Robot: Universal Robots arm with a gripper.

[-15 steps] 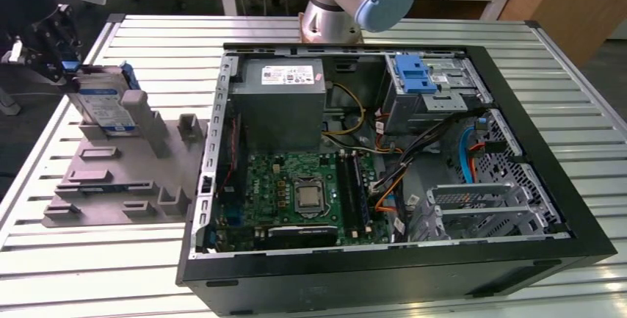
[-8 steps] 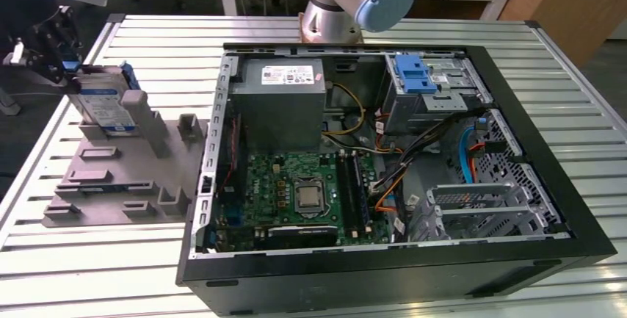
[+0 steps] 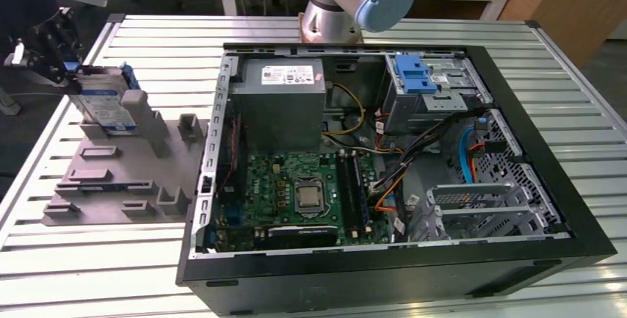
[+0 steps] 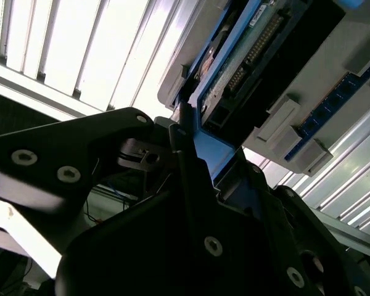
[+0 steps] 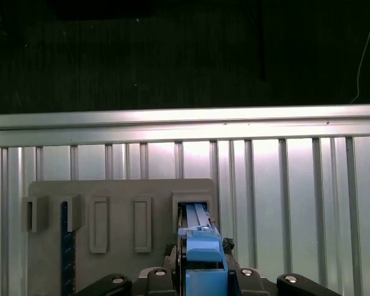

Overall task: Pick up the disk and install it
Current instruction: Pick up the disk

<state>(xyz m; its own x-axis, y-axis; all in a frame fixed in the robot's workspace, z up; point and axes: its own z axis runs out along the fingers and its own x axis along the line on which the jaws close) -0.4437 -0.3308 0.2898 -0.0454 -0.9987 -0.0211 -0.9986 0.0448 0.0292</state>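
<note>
Hand (image 4: 213, 163) closed narrow: its dark fingers (image 4: 179, 154) press from both sides on the blue carrier frame (image 4: 206, 148), so I judge it to be holding the disk (image 4: 259, 49) by one end. In the first wrist view the hand (image 5: 203, 274) sits directly over the disk (image 5: 197, 216), which shows edge-on and runs straight away from the fingers into its slot.

In the exterior view the hand (image 3: 70, 79) meets the disk (image 3: 103, 109) at its upper end. The disk stands on edge, label outward, seated in the far slot of the grey holder (image 3: 117, 178); it does not look lifted clear. Its long axis runs from the hand into the holder, so it leaves along the hand's own line.

The holder rests on the ribbed metal tabletop (image 3: 98, 274). Just beside it, toward the exterior view's right, lies the open computer case (image 3: 392, 277). The drive cage (image 3: 421, 76) with its blue latch sits at the case's far corner, well apart from the disk.
</note>
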